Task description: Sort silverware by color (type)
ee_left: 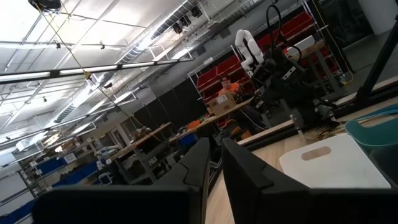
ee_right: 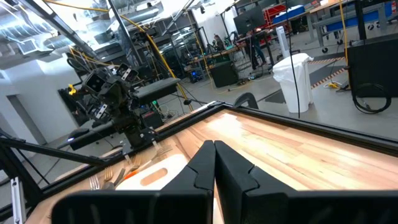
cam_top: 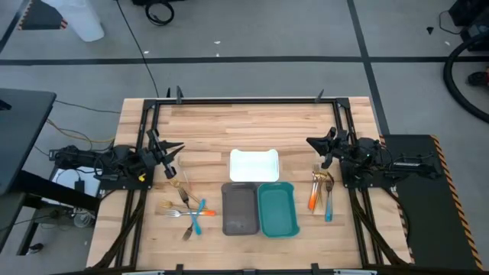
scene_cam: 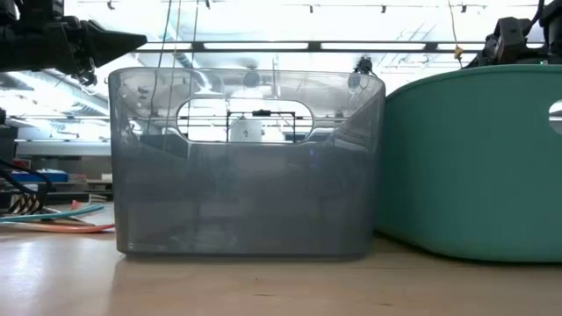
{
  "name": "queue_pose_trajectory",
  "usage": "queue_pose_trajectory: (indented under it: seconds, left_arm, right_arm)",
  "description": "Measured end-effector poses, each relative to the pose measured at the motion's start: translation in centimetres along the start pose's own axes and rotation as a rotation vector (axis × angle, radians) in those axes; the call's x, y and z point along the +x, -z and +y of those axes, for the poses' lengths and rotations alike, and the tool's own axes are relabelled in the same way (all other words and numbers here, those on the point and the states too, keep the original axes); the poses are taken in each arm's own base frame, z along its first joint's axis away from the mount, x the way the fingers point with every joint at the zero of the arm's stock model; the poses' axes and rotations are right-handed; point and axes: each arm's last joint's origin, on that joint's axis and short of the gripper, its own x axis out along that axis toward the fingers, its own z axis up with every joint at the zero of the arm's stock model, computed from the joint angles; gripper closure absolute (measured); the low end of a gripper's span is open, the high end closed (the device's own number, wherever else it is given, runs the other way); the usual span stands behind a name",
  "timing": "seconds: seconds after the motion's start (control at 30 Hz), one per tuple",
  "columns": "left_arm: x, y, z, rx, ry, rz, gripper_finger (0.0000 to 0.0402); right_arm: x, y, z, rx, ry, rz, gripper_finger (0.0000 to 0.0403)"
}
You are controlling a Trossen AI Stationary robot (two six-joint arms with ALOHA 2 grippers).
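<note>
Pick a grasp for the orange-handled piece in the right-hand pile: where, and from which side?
Grip the orange-handled piece mid-handle, from straight above with the right gripper, jaws across its width. The handle lies flat and its bare end nearest the table's front edge pokes clear, while the other end sits bunched against neighbouring silverware.

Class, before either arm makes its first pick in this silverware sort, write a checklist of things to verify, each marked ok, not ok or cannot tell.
1. White tray, grey tray and teal tray hold no silverware: ok.
2. Left pile lies on the table beside the trays: ok.
3. Right pile likewise: ok.
4. Left gripper shut, carrying nothing: ok.
5. Right gripper shut, carrying nothing: ok.
6. Pieces lie apart for single picks: not ok, they overlap.
</note>
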Motion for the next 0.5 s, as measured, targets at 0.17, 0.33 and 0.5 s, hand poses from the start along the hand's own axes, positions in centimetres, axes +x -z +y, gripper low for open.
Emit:
queue_pose_trajectory:
  seconds: [0.17,0.33,0.5]
  left_arm:
    - [0.00,0.01,-0.01,0.000,0.000,0.000,0.0351]
    - [0.00,0.00,0.00,-0.007,0.000,0.000,0.0351]
    - [0.00,0.00,0.00,-0.260,0.001,0.000,0.0351]
  right_arm:
    - [0.00,0.00,0.00,0.000,0.000,0.000,0.0389]
    - [0.00,0.00,0.00,0.000,0.000,0.000,0.0389]
    - [0.00,-0.01,0.00,0.000,0.000,0.000,0.0389]
